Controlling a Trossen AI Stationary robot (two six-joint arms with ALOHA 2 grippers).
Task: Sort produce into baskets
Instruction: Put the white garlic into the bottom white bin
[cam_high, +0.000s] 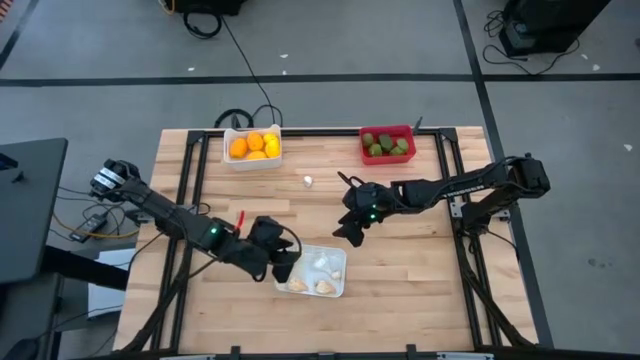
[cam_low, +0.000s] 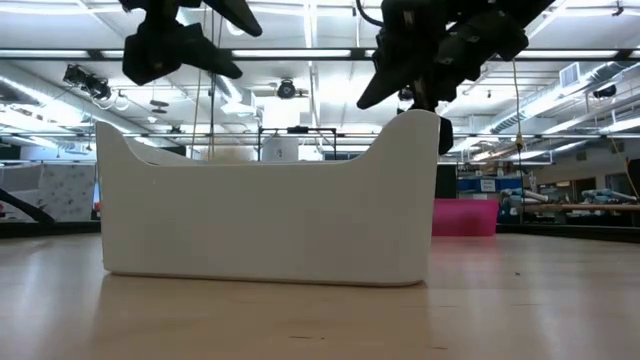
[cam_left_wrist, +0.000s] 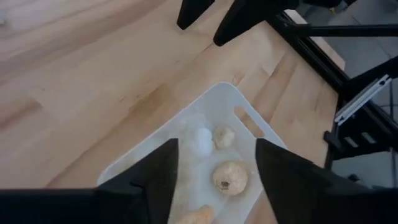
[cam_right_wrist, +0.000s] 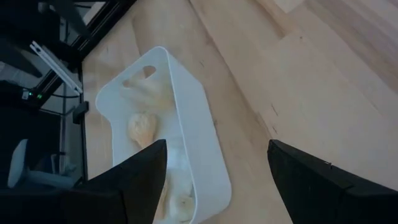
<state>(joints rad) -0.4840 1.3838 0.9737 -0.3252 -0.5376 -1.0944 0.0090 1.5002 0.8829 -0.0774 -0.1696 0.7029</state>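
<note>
A shallow white tray (cam_high: 340, 285) near the table's front holds several beige garlic bulbs (cam_left_wrist: 230, 177). My left gripper (cam_high: 285, 264) hangs open over the tray's left end, nothing between its fingers (cam_left_wrist: 163, 168). My right gripper (cam_high: 349, 232) hovers open above the bare wood just beyond the tray's far right corner, also with nothing in it. One loose garlic bulb (cam_high: 308, 181) lies on the table toward the far side. A white bin (cam_high: 240, 130) of orange and yellow fruits (cam_high: 254, 146) and a red bin (cam_high: 387, 130) of green fruits (cam_high: 385, 145) stand at the far edge.
Black frame rails (cam_high: 195, 165) run along the table's left and right sides. In the low view the tray (cam_low: 265, 220) fills the foreground with both grippers above it and the red bin (cam_low: 465, 216) behind. Bare wood lies between the tray and the far bins.
</note>
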